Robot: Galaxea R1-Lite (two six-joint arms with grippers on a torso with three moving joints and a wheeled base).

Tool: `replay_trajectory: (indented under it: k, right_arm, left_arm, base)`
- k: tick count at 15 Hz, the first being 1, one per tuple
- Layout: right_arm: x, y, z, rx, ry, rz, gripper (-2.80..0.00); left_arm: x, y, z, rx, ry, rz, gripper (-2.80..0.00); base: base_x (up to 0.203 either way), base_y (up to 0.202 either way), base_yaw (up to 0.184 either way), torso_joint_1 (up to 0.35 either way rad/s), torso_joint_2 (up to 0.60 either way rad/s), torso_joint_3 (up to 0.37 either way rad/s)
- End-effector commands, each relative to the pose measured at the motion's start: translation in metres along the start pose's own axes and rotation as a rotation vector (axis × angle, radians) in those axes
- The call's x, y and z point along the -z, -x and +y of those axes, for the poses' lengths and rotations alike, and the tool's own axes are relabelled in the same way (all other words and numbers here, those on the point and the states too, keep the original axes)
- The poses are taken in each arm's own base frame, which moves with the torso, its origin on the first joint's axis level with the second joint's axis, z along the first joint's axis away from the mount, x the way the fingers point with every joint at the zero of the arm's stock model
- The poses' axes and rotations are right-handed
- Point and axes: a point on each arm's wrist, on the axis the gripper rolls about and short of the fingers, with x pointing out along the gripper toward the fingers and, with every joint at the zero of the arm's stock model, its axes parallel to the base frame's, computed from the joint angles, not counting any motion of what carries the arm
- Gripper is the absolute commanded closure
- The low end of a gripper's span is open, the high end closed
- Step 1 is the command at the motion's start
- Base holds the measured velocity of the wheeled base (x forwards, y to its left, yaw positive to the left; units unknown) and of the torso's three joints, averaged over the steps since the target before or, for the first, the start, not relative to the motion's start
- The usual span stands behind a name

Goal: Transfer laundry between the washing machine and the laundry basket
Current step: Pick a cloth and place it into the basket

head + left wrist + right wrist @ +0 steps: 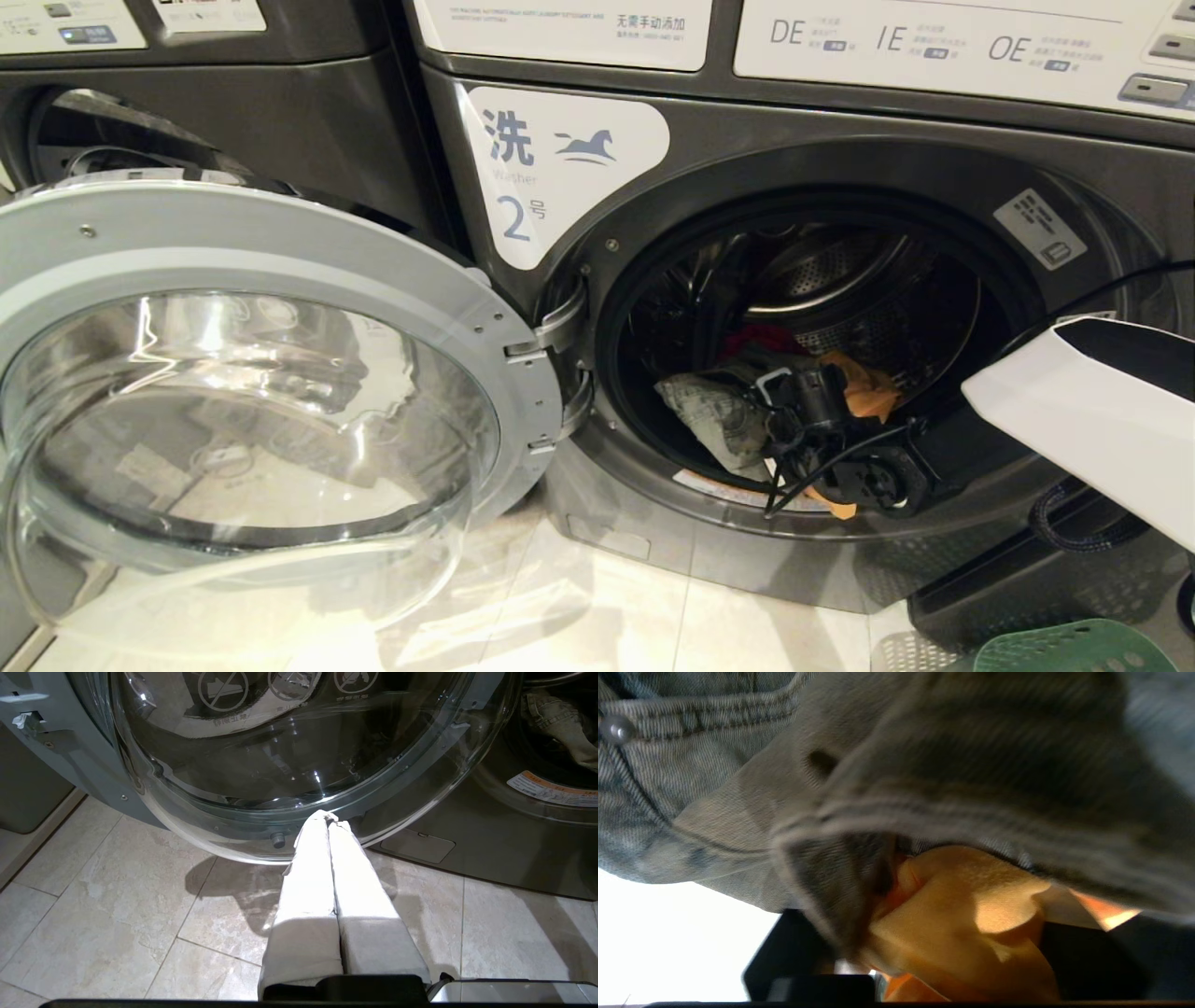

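The washing machine [579,243], marked 2, stands with its round door [280,271] swung open to the left. In its drum lie a grey denim garment [714,411], an orange cloth [873,385] and something red [761,336]. My right gripper [794,397] reaches into the drum, down among these clothes. In the right wrist view the denim [738,765] and the orange cloth [962,914] press close to the camera and cover the gripper. A green perforated laundry basket [1074,649] shows at the bottom right. My left gripper [329,819] hangs shut over the floor, under the door glass [280,756].
A second machine [233,103] stands to the left, behind the open door. A dark perforated crate [1027,579] sits against the washer's base beside the green basket. Pale floor tiles [653,616] lie in front. My white right forearm [1092,420] crosses the drum's right rim.
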Motion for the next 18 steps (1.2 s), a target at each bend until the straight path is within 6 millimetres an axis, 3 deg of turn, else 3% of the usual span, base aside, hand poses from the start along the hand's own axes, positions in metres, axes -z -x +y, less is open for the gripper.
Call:
replay_trajectory:
  k: [1, 5, 8, 13, 18]
  right_arm:
    - [0.003, -0.004, -0.001, 0.005, -0.001, 0.009, 0.00]
    - [0.000, 0.001, -0.003, 0.005, -0.006, -0.003, 0.00]
    - [-0.014, 0.024, -0.002, -0.015, -0.010, -0.053, 0.00]
    - [-0.024, 0.095, 0.004, -0.068, 0.002, -0.152, 0.00]
    - [-0.024, 0.167, -0.017, -0.097, -0.032, -0.261, 0.00]
  left_arm:
    - [0.000, 0.000, 0.000, 0.000, 0.000, 0.001, 0.00]
    - [0.000, 0.000, 0.000, 0.000, 0.000, 0.002, 0.00]
    - [0.000, 0.000, 0.000, 0.000, 0.000, 0.003, 0.00]
    - [0.000, 0.000, 0.000, 0.000, -0.001, 0.003, 0.00]
    - [0.000, 0.000, 0.000, 0.000, -0.001, 0.003, 0.00]
  base:
    - [0.000, 0.000, 0.000, 0.000, 0.00, 0.000]
    - [0.000, 0.000, 0.000, 0.000, 0.00, 0.000]
    - [0.000, 0.000, 0.000, 0.000, 0.00, 0.000]
    - [0.000, 0.000, 0.000, 0.000, 0.00, 0.000]
    - [0.000, 0.000, 0.000, 0.000, 0.00, 0.000]
